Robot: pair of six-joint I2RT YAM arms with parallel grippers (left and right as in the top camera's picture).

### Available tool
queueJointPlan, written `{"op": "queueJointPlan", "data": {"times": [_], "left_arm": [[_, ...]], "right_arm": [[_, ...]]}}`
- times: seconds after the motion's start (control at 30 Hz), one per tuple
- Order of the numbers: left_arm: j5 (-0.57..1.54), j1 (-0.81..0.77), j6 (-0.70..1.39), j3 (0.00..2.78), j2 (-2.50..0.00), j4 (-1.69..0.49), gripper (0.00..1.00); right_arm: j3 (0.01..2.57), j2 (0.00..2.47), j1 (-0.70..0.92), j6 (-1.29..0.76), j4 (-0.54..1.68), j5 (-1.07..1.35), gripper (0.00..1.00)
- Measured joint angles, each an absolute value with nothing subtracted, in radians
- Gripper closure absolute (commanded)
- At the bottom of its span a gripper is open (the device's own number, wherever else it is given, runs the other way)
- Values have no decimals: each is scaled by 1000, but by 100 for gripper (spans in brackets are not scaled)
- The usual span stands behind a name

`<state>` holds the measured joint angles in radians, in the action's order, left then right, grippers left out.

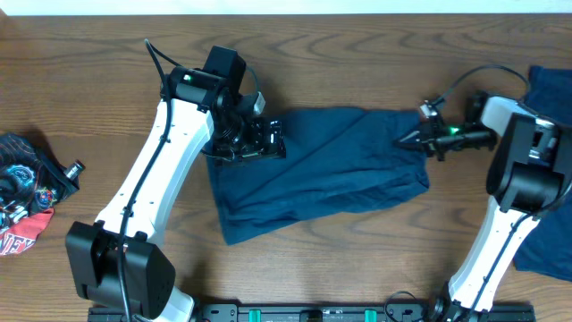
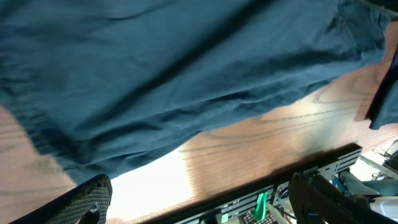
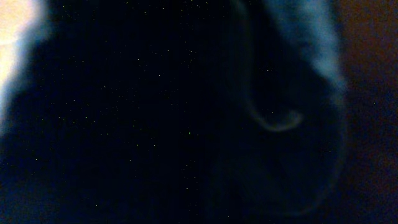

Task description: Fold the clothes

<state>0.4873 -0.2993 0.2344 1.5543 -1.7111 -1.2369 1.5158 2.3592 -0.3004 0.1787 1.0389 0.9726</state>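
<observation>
Two navy garments are lying on the surface point(image 1: 357, 259): the central garment point(image 1: 322, 170), flanked by the left pincer point(image 1: 268, 139) gaping empty and the right pincer point(image 1: 409, 139), grip indiscernible; the second garment point(image 1: 547, 85), to its right, being cropped.

This is a robotics lab. Two white-and-black jointed robot arms point(image 1: 152, 170) rise from a black metal rail point(image 1: 313, 314) along the near edge of a brown wood-grain bench point(image 1: 357, 36).

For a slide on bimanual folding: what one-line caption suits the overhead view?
Navy garment on a wooden table, left end effector at its left edge, right end effector at its right edge.
</observation>
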Motion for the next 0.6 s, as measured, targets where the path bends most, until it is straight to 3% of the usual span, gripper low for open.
{"op": "queueJointPlan", "data": {"times": [0.27, 0.6], "left_arm": [[488, -299, 235, 1554, -1711, -1203, 8], [486, -273, 241, 1554, -1711, -1151, 8]], "right_arm": [[1635, 2270, -411, 161, 1221, 735, 99], [1892, 2038, -362, 160, 1435, 638, 99]]}}
